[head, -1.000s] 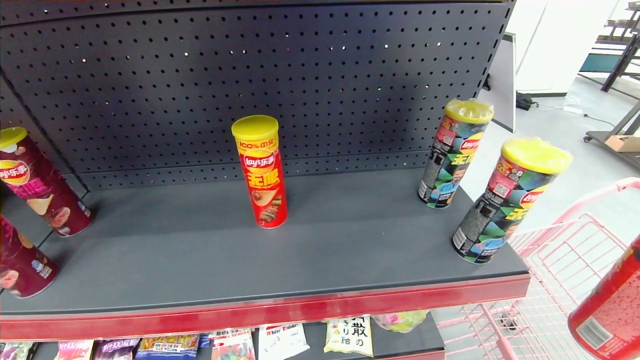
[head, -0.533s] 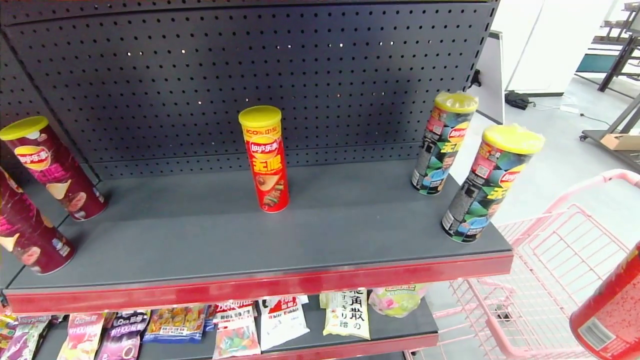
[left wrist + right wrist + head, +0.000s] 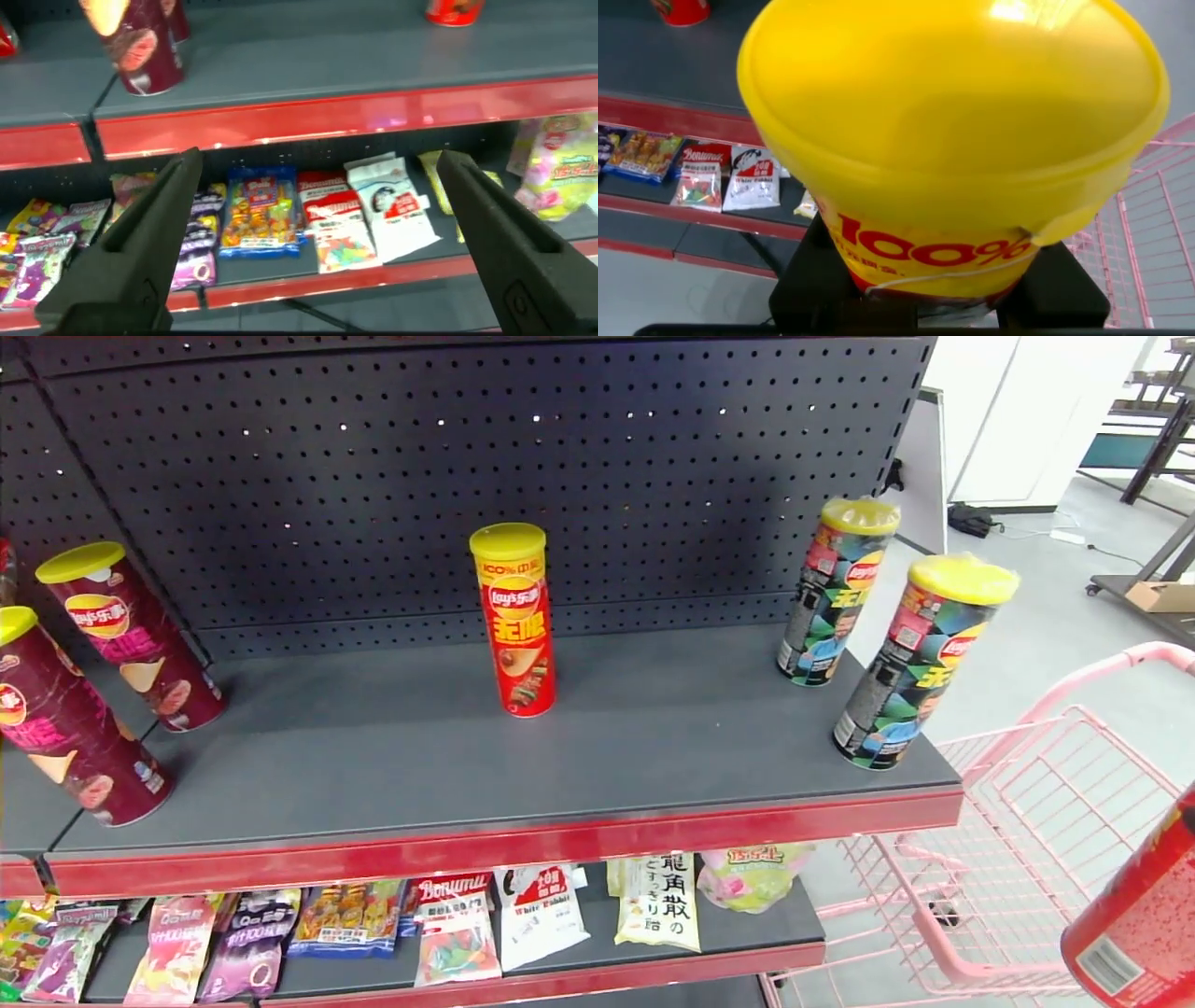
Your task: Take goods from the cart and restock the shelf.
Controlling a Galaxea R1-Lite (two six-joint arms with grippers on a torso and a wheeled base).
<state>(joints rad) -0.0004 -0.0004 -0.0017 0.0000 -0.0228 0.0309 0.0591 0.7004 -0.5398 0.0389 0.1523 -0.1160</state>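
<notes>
A shop is shown: chip cans [image 3: 518,625] are stood on a pegboard-backed shelf [image 3: 420,756], snack bags [image 3: 551,924] are laid below, and a pink cart [image 3: 1158,654] is parked beside.

Black tool [image 3: 320,157], long tapering fingers [image 3: 140,245]

You have open shelf [image 3: 392,756] on both sides of the red can [image 3: 516,616], which stands mid-shelf toward the far side. Two maroon cans [image 3: 131,635] block the left end, and two patterned cans [image 3: 838,593] block the right. Between those pairs, the near strip along the red lip [image 3: 504,845] lies bare.
</notes>
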